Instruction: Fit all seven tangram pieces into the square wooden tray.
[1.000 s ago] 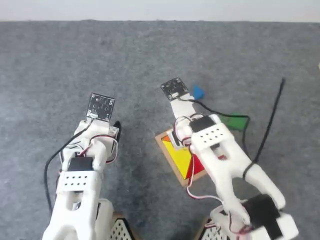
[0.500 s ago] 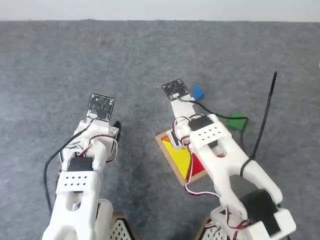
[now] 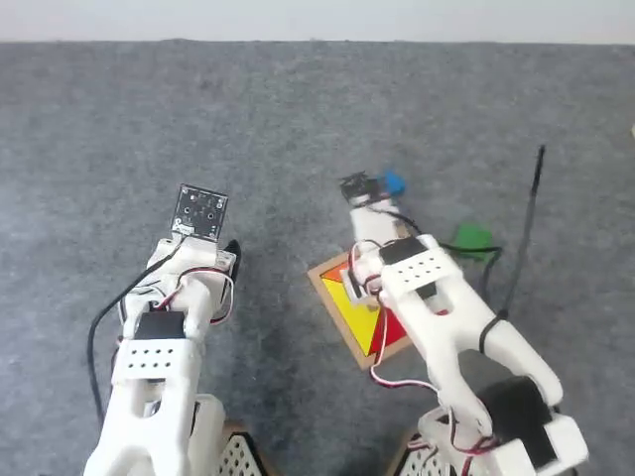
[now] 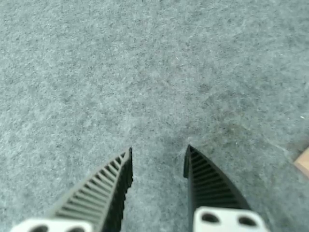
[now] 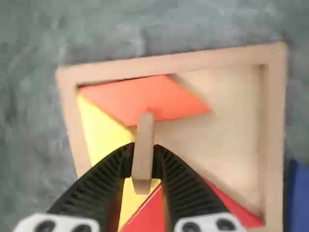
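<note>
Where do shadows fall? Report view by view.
High view: even light, no glare or hard shadows on the mat. Left wrist view: a dim patch ahead of the left gripper. Right wrist view: the rim of the tray faintly shades its floor.

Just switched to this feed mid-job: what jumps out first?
The right gripper, shut on a tan piece held on edge at the wooden tray, where orange, yellow and red pieces lie. Past the tray, a blue piece and a green piece sit loose on the grey carpet; the left gripper hangs open over carpet.
</note>
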